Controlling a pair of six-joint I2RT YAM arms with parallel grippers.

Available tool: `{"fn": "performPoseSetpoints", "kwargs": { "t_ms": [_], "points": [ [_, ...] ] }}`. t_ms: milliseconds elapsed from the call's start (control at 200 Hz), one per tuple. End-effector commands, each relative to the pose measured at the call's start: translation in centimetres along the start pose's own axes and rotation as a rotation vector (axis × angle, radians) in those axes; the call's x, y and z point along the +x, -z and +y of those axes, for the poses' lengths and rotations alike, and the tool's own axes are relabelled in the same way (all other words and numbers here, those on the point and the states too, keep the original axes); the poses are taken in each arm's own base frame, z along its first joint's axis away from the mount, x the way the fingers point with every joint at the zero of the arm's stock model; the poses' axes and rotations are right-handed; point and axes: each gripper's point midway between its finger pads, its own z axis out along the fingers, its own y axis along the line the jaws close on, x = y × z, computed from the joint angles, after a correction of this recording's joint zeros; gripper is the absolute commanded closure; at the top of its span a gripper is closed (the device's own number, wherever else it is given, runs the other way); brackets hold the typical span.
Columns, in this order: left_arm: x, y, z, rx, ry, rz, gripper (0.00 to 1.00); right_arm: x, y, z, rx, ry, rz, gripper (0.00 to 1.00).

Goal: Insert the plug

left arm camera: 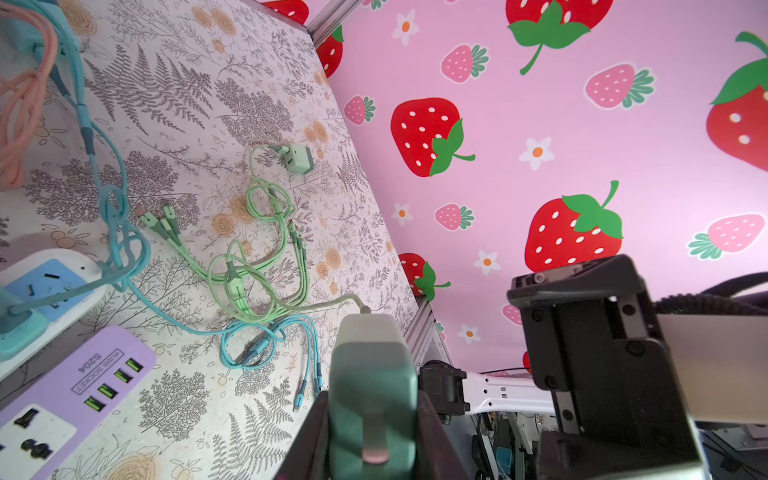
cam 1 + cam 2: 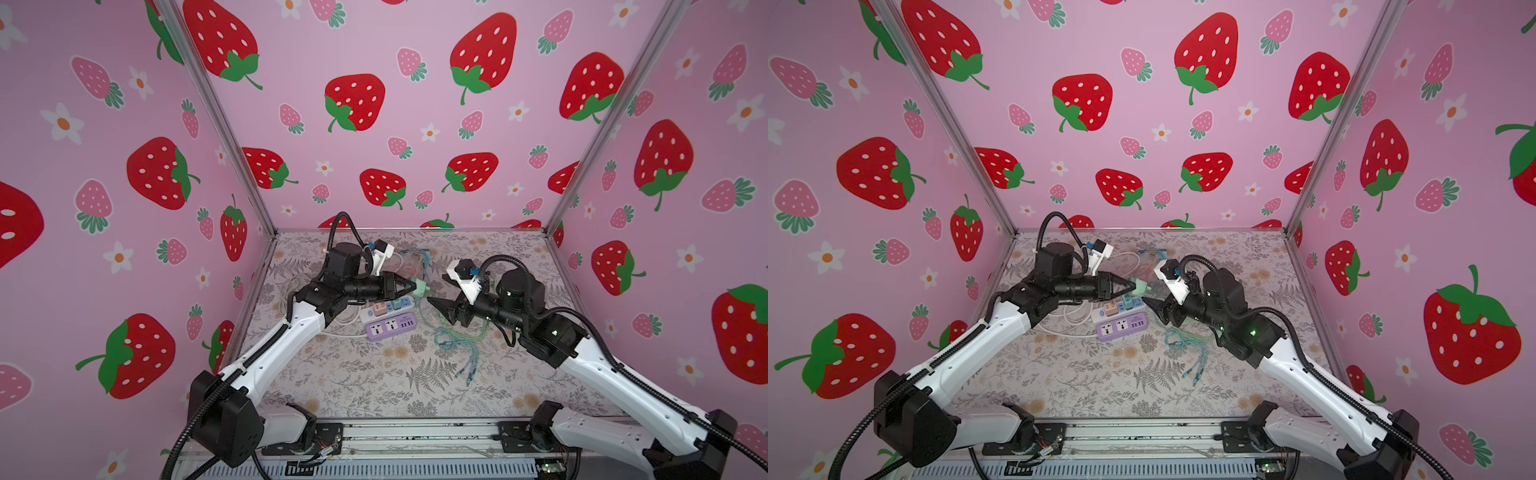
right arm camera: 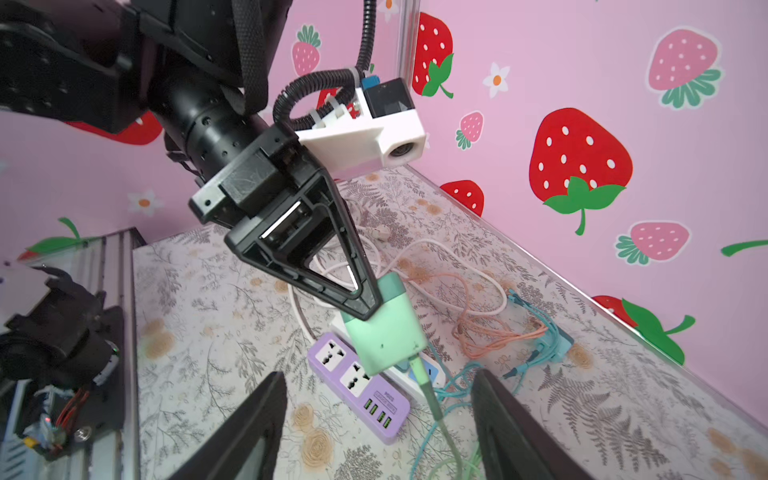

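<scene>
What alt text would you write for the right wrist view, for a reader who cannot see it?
The left gripper holds a mint-green plug in the air, with a purple power strip lying on the floral table behind it. The right gripper stands open in front, and a green cable hangs from the plug.

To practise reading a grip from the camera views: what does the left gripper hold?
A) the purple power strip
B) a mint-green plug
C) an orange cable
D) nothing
B: the right wrist view shows the left gripper closed on the mint-green plug, which is lifted clear of the purple power strip.
</scene>
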Motion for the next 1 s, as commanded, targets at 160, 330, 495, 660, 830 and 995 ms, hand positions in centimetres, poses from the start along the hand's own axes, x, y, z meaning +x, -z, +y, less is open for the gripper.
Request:
{"fn": "performPoseSetpoints", "kwargs": {
  "t_ms": [160,330,495,660,830,995],
  "points": [
    [-2.4,0.3,-3.8,0.181,-0.074,-0.092,1.0,0.1,0.9,1.1,-0.1,-0.406,-0.184,0.3],
    [-2.9,0.7,-5.1,0.252,-0.098,-0.12,1.0,-1.0,2.5,1.2,-0.166,-0.495,-0.328,0.26],
    [-3.2,0.9,-6.0,0.306,-0.1,-0.144,1.0,-2.2,3.1,0.7,-0.21,-0.555,-0.411,0.23],
    [-3.2,1.2,-6.9,0.35,-0.114,-0.15,1.0,-2.7,2.7,-0.9,-0.224,-0.64,-0.461,0.24],
    [-2.6,1.5,-8.3,0.402,-0.163,-0.14,1.0,-2.9,2.0,-1.8,-0.256,-0.698,-0.477,0.26],
    [-1.9,1.6,-9.5,0.437,-0.203,-0.123,1.0,-3.3,1.5,-1.6,-0.302,-0.703,-0.487,0.29]
  ]
}}
